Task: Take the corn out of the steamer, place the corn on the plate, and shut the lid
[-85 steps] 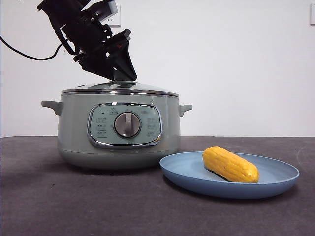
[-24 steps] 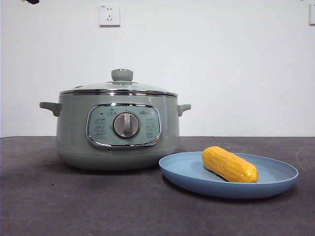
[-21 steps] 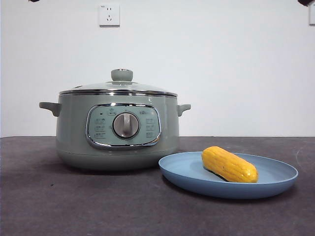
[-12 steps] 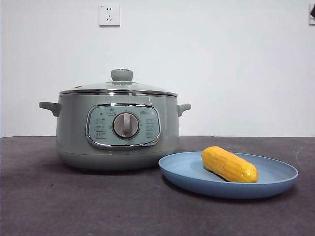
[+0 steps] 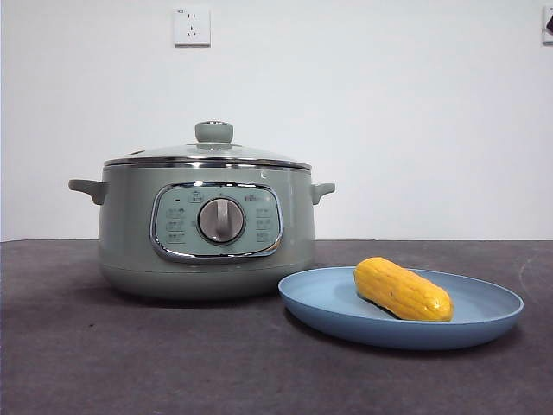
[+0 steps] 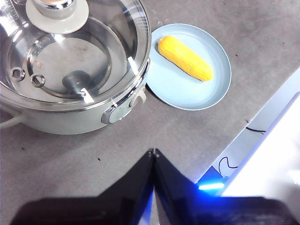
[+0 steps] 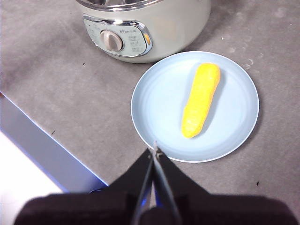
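The yellow-orange corn (image 5: pixel 403 289) (image 6: pixel 184 57) (image 7: pixel 201 100) lies on the light-blue plate (image 5: pixel 484 327) (image 6: pixel 187 91) (image 7: pixel 150 103), to the right of the sage-green steamer (image 5: pixel 206 229) (image 6: pixel 75 119) (image 7: pixel 173 28). The glass lid (image 5: pixel 207 154) (image 6: pixel 70 56) sits closed on the steamer, its green knob on top. My left gripper (image 6: pixel 153 152) is shut and empty, held high above the table in front of the steamer. My right gripper (image 7: pixel 154 149) is shut and empty, high over the plate's rim. Only a black tip of one arm shows in the front view, at the right edge near the top.
A dark grey table (image 5: pixel 130 363) carries the steamer and plate. Its edge shows in both wrist views, with white floor beyond. A wall socket (image 5: pixel 192 26) is on the white wall behind.
The arm that was at the lid's knob 3.5 s ago has lifted away out of the front view. The black tip at the top left corner has gone. Steamer, lid, plate and corn stay put.
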Robot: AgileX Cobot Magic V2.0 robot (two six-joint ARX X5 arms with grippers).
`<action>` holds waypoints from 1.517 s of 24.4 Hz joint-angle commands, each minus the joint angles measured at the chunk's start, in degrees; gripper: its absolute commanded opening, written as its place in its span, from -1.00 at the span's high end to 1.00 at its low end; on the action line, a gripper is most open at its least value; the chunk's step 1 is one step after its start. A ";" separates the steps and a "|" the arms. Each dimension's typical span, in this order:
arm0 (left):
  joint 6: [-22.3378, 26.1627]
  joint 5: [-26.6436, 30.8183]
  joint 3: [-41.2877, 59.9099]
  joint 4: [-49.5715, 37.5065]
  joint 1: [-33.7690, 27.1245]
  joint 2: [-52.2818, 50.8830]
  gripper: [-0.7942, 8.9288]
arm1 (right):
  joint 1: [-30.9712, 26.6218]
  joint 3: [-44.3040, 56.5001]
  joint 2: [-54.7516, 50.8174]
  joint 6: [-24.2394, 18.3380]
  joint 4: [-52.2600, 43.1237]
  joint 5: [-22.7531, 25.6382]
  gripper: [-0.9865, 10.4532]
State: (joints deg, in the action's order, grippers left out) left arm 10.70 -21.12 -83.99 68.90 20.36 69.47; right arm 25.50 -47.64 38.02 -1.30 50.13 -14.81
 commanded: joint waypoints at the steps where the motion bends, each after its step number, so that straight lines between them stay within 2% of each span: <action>1: -0.13 0.00 0.26 -0.33 -0.11 0.09 0.84 | 0.11 0.66 -0.04 -0.24 -0.15 0.13 0.82; 10: -0.15 0.00 0.26 -0.35 -0.11 0.09 0.84 | 0.11 0.66 -0.04 -0.24 -0.15 0.13 0.82; 14: 0.17 0.26 0.26 -3.13 0.11 0.07 0.84 | 0.11 0.66 -0.04 -0.24 -0.15 0.13 0.82; 20: 9.07 -2.05 0.37 -21.55 -2.51 -3.82 0.84 | 0.09 0.66 -0.07 -0.24 -0.15 0.13 0.82; 23: 9.66 -5.03 0.37 -29.51 -5.33 -7.30 0.84 | 0.09 0.66 -0.07 -0.24 -0.15 0.13 0.82; 27: 9.66 -6.43 1.27 -32.57 -10.60 -12.61 0.84 | 0.09 0.66 -0.04 -0.24 -0.15 0.13 0.82; 31: 9.70 -6.38 8.44 -37.64 -16.70 -19.80 0.84 | 0.09 0.66 -0.07 -0.24 -0.15 0.13 0.82; 37: 9.99 -5.90 29.40 -51.52 -22.77 -33.53 0.84 | 0.09 0.66 -0.04 -0.24 -0.15 0.13 0.82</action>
State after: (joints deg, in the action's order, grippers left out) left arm 19.94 -27.16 -58.52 18.61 -1.93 37.32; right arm 25.50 -47.64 38.02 -1.30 50.15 -14.81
